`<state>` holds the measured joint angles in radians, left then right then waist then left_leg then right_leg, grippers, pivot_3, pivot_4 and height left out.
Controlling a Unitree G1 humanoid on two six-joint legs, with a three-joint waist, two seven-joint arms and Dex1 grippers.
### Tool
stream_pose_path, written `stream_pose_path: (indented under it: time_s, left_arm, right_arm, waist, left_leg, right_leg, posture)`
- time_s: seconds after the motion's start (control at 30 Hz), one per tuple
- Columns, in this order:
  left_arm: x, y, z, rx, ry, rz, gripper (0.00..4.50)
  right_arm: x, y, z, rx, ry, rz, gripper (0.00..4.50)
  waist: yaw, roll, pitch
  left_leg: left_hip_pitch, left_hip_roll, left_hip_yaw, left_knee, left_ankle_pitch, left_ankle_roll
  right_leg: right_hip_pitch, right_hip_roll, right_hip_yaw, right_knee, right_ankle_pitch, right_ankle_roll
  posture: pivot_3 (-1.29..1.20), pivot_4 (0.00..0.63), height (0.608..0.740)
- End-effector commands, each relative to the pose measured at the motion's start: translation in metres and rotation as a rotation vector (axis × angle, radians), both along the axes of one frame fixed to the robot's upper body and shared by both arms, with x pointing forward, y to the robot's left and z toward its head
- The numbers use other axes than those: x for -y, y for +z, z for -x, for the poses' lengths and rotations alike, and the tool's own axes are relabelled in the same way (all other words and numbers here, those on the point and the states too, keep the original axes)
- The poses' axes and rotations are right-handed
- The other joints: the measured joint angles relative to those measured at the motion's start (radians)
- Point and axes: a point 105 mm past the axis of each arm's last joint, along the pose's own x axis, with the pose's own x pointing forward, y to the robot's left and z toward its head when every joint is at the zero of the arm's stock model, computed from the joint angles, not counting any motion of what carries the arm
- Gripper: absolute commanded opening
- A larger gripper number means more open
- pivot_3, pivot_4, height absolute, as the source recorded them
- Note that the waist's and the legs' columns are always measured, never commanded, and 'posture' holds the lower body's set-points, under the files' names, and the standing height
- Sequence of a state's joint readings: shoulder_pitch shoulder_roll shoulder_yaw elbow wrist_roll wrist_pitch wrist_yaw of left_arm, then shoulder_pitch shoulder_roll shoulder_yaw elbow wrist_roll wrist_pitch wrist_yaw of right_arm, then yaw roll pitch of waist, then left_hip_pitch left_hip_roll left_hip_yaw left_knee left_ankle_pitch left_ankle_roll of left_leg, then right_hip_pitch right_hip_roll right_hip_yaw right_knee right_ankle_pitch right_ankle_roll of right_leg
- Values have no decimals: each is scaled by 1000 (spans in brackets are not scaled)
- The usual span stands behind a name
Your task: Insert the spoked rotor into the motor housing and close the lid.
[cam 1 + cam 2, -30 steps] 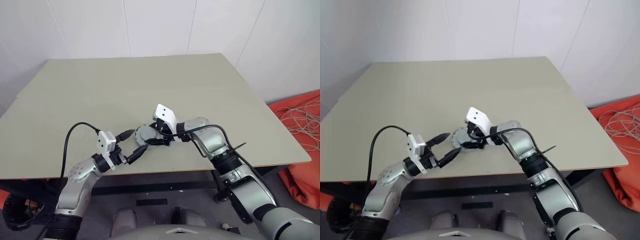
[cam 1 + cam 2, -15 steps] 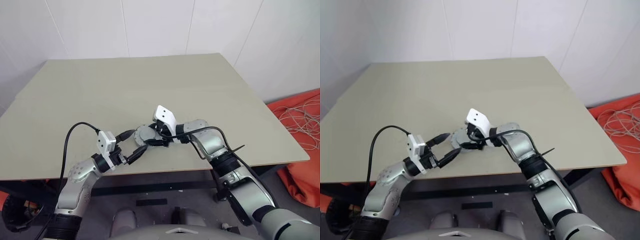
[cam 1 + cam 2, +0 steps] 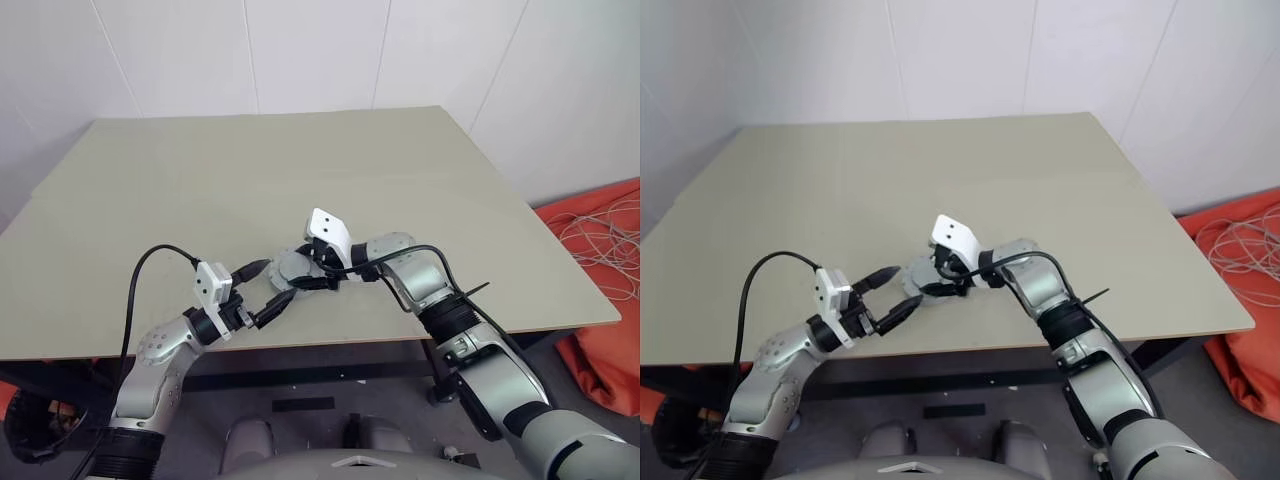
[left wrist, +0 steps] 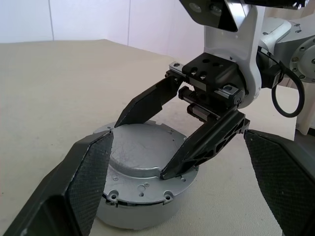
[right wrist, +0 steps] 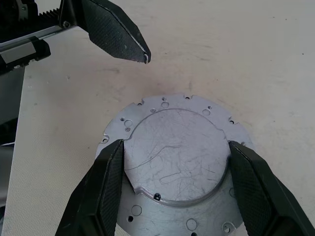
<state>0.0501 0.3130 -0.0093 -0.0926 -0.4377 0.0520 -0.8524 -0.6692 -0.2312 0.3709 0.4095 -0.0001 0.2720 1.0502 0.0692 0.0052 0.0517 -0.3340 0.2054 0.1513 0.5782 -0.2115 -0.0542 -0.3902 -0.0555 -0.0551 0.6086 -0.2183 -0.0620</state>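
Note:
The lid (image 5: 174, 157), a silver-grey disc with a notched rim and a raised round centre, lies flat near the table's front edge (image 3: 289, 268). My right gripper (image 5: 175, 143) reaches down over it, one finger on each side of the raised centre and touching its edge. A silver-grey strip of the motor housing (image 4: 109, 197) shows under the lid's rim. The spoked rotor is hidden. My left gripper (image 3: 272, 282) is open and level, just short of the lid on its near-left side. One of its fingertips (image 5: 146, 59) hangs apart from the rim.
The beige table (image 3: 300, 170) stretches bare behind the lid. Its front edge (image 3: 330, 340) runs just below both grippers. On the floor to the right lie an orange cloth (image 3: 610, 300) and coiled white cable (image 3: 600, 235).

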Motion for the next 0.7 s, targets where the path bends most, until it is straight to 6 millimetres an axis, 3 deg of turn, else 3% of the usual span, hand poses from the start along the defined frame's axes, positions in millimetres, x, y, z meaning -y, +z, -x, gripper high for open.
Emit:
stream_pose_path:
  time_s: [0.03, 0.7]
  left_arm:
    - [4, 12, 1, 43, -11, 10, 4500]
    - [5, 12, 2, 39, -14, 12, 4500]
  right_arm:
    - [-6, 9, 0, 35, 35, -4, 3197]
    - [-9, -6, 1, -13, 76, 35, 3197]
  waist:
    - [0, 0, 0]
    - [-2, 0, 0]
  left_leg:
    - [0, 0, 0, 0, 0, 0]
    - [1, 0, 0, 0, 0, 0]
  right_leg:
    - [0, 0, 0, 0, 0, 0]
    - [0, 0, 0, 0, 0, 0]
  posture:
    - [0, 0, 740]
    - [0, 0, 740]
